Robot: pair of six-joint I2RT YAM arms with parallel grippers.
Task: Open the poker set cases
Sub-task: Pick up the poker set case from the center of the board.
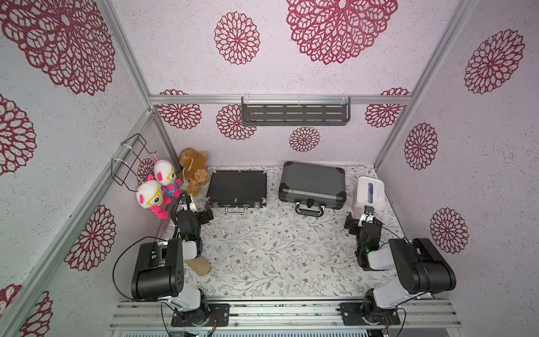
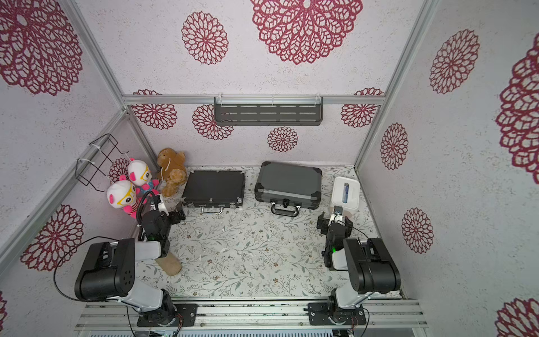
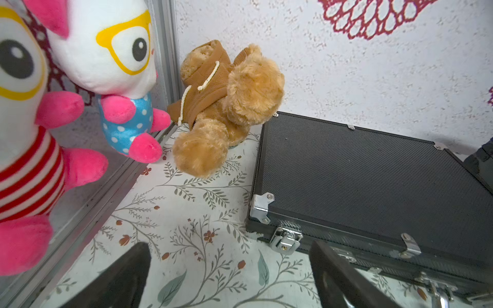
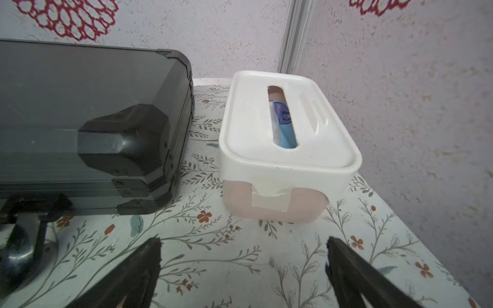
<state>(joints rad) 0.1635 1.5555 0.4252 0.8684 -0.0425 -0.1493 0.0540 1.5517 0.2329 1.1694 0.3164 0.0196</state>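
Both poker set cases lie shut at the back of the table. The flat black case (image 1: 237, 188) (image 2: 214, 188) (image 3: 373, 186) has its silver handle (image 1: 236, 209) facing the front. To its right is the thicker grey case (image 1: 313, 182) (image 2: 288, 182) (image 4: 80, 120), with black corners and a black handle (image 1: 309, 209). My left gripper (image 1: 201, 211) (image 2: 172, 211) (image 3: 229, 244) is open and empty just in front of the black case's left front corner, close to a silver latch (image 3: 285, 238). My right gripper (image 1: 363, 220) (image 2: 335, 218) (image 4: 243, 240) is open and empty, right of the grey case.
A white tissue box (image 1: 370, 192) (image 4: 285, 133) stands at the back right, just beyond my right gripper. Two pink-and-white plush toys (image 1: 159, 186) and a brown teddy bear (image 1: 194, 170) fill the back left corner. A beige object (image 1: 199, 265) lies under my left arm.
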